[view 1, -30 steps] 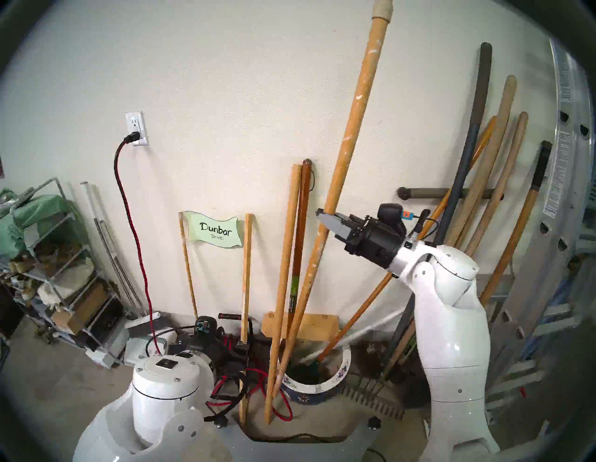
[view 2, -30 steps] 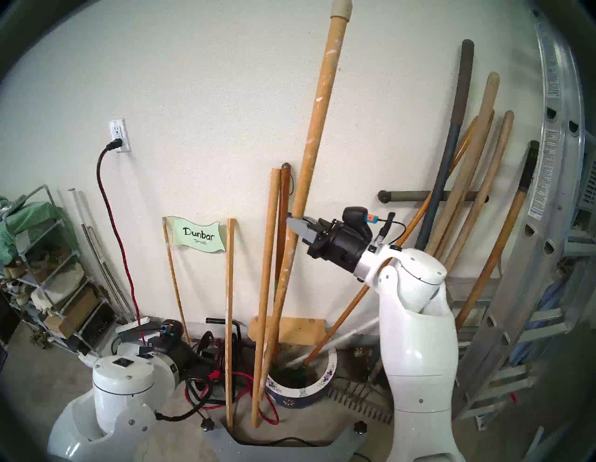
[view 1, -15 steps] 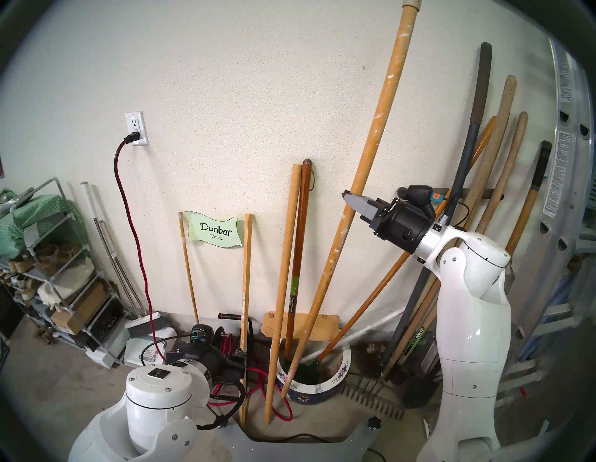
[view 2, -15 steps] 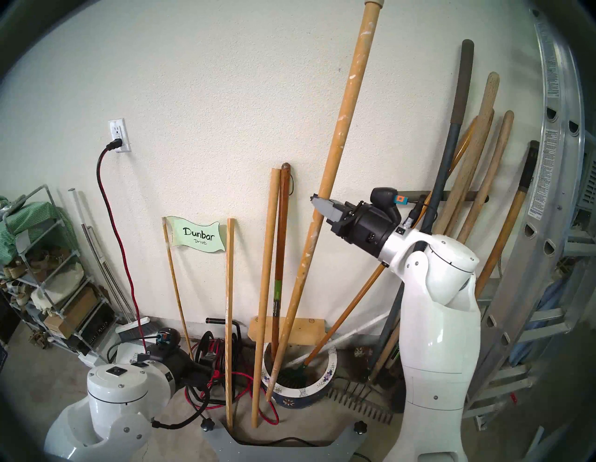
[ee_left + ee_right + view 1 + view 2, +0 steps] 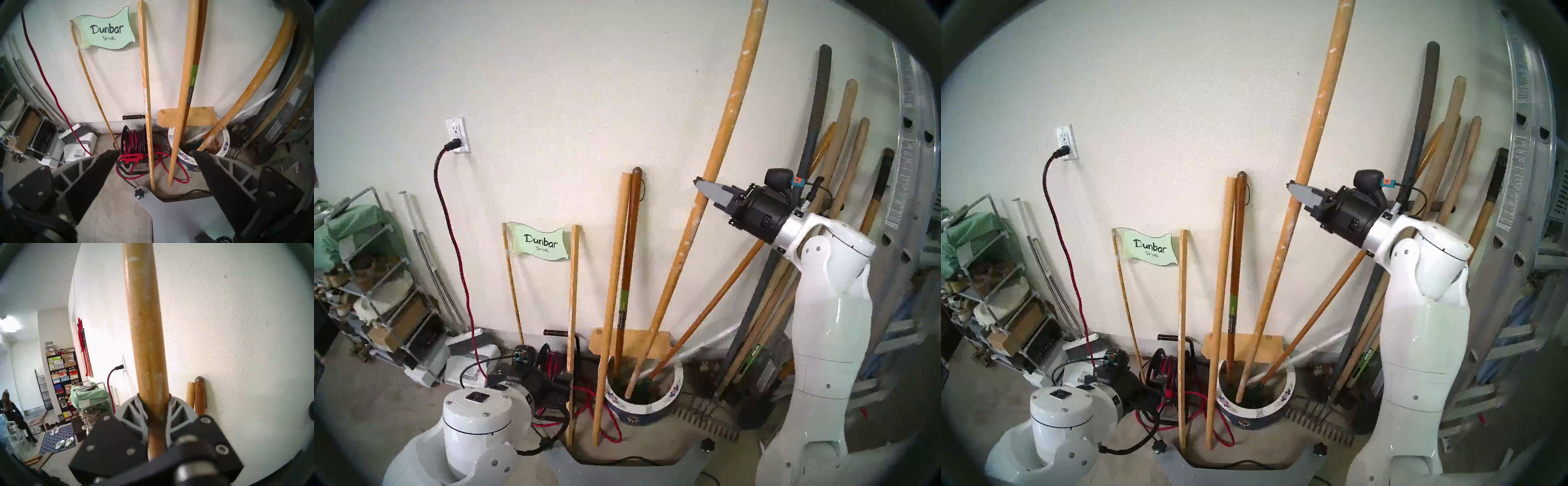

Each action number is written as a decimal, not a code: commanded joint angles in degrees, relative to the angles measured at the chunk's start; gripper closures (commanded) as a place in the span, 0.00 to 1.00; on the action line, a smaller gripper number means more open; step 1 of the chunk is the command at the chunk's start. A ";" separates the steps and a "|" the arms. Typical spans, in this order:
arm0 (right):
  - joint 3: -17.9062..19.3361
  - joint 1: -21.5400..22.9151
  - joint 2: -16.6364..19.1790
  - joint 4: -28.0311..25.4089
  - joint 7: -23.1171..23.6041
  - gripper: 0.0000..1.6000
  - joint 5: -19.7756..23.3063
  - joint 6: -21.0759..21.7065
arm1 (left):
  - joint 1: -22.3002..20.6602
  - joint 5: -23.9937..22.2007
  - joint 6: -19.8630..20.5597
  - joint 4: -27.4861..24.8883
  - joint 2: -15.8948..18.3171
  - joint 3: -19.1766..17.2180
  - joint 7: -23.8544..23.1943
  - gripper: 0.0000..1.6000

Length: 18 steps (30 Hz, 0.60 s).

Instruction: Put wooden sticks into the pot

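The paint-flecked stick (image 5: 699, 210) slants from top right down into the pot (image 5: 677, 390) at the bottom middle, so it can drop in. The right claw (image 5: 704, 185) squeezes it. The plain stick (image 5: 612, 288) waits outside. The left claw (image 5: 153, 156) is open.

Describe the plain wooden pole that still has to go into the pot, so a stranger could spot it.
Find the blue flowered pot on the floor by the wall. Just left of it, a plain tan pole stands on the floor outside the pot and leans on the wall. Unlike the darker green-labelled handle beside it, it is bare, and rounder than the thin square stick.
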 commanded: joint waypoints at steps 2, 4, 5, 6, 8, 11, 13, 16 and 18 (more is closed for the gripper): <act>-1.10 -0.08 0.90 2.42 -0.44 1.00 -1.75 -2.75 | 1.27 0.81 -1.33 -0.47 1.43 -0.28 -1.01 0.00; -1.66 -0.87 0.99 3.00 -0.38 1.00 -3.08 -4.88 | 1.45 1.26 -1.85 -0.47 1.75 -0.23 -1.32 0.00; -2.08 -1.44 1.18 3.42 -0.49 1.00 -3.54 -7.11 | 1.54 1.44 -2.05 -0.47 1.77 -0.22 -1.36 0.00; -1.81 -1.25 0.62 4.19 -0.55 1.00 -3.19 -6.09 | 1.69 1.74 -2.43 -0.47 1.76 -0.17 -1.36 0.00; -2.19 -1.58 0.79 5.17 -0.59 1.00 -4.10 -8.35 | 2.01 1.98 -3.32 -0.47 1.89 -0.27 -1.83 0.00; -2.07 -1.46 0.49 5.95 -1.02 1.00 -4.60 -9.37 | 2.39 2.37 -4.15 -0.47 2.05 -0.34 -2.19 0.00; -2.07 -1.28 0.65 6.68 -0.97 1.00 -4.82 -9.73 | 2.54 2.56 -4.39 -0.47 2.10 -0.36 -2.36 0.00; -2.64 -1.81 0.94 8.20 -1.29 1.00 -5.84 -9.43 | 2.68 2.64 -4.57 -0.47 2.06 -0.46 -2.58 0.00; -4.34 -3.05 1.21 10.52 -1.97 1.00 -7.95 -10.83 | 2.55 2.62 -4.09 -0.47 2.11 -0.52 -2.70 0.00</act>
